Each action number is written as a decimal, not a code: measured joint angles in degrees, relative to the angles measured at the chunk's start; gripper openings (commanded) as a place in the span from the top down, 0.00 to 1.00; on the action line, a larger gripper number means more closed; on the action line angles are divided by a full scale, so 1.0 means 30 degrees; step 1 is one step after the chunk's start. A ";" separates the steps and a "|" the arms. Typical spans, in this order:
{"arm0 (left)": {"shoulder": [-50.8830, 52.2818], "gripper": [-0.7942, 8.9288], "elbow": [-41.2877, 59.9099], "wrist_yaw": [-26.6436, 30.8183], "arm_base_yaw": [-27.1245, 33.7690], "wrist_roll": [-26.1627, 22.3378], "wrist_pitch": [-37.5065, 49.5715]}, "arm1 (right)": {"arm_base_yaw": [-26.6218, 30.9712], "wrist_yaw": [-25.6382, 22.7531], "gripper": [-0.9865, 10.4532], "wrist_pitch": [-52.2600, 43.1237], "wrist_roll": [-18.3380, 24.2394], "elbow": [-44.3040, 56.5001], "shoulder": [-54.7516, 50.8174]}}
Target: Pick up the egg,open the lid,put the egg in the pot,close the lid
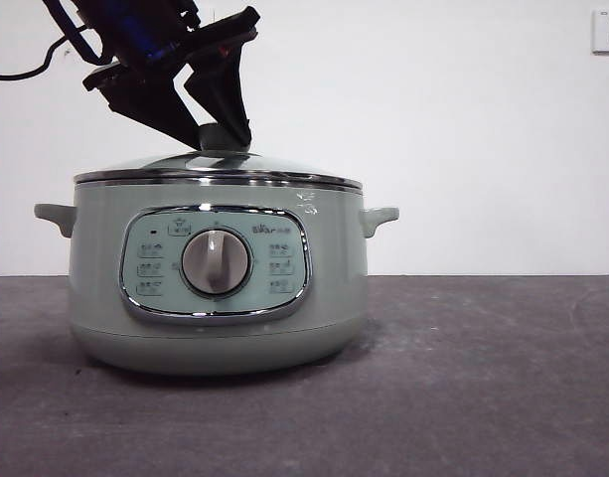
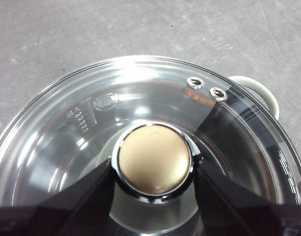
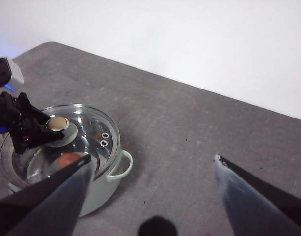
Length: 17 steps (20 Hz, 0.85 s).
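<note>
Lid-closing looks like the step in hand: the round glass lid with its shiny steel rim (image 1: pixel 217 175) sits on the large sage-green electric pot (image 1: pixel 217 298), which stands left of centre on the grey counter (image 1: pixel 483 378). The left hand (image 2: pixel 154 169) is down on top of it, its two black jaws set either side of the pale round knob (image 2: pixel 154 158) and touching or nearly touching it; whether they grip it firmly I cannot tell. Through the glass, in the right wrist view, the small reddish-brown egg (image 3: pixel 68 160) shows inside the pot. The right hand (image 3: pixel 152 179) waits well off to the right above bare counter, jaws wide apart and holding nothing.

To finish well, I would judge that the lid should be checked for sitting level all round the rim before release. Then part the jaws fully and lift straight up, so neither jaw drags the knob sideways and tips the lid off its seat.
</note>
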<state>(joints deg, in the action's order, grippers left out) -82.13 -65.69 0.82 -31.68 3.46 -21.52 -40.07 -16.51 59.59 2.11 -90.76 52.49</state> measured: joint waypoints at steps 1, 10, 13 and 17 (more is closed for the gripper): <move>0.0000 0.72 0.0000 0.0015 0.0000 0.0000 -0.0007 | 0.0000 0.0000 0.55 0.0015 0.0000 0.0000 0.0044; 0.0087 0.32 0.0015 0.0102 0.0000 0.0000 -0.0160 | 0.0000 0.0146 0.55 0.1545 0.0000 0.0000 0.0459; 0.0335 0.32 0.0015 0.0117 0.0000 0.0000 -0.0262 | 0.0000 0.1421 0.56 0.2280 -0.0007 0.0000 0.0714; 0.1188 0.32 0.0022 0.0102 0.0000 -0.0080 -0.0590 | 0.0000 0.3643 0.56 0.2827 0.0000 0.0000 0.1129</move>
<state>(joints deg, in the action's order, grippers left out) -78.56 -65.63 1.13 -31.68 3.22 -23.29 -40.07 -5.58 68.07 2.11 -90.76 55.88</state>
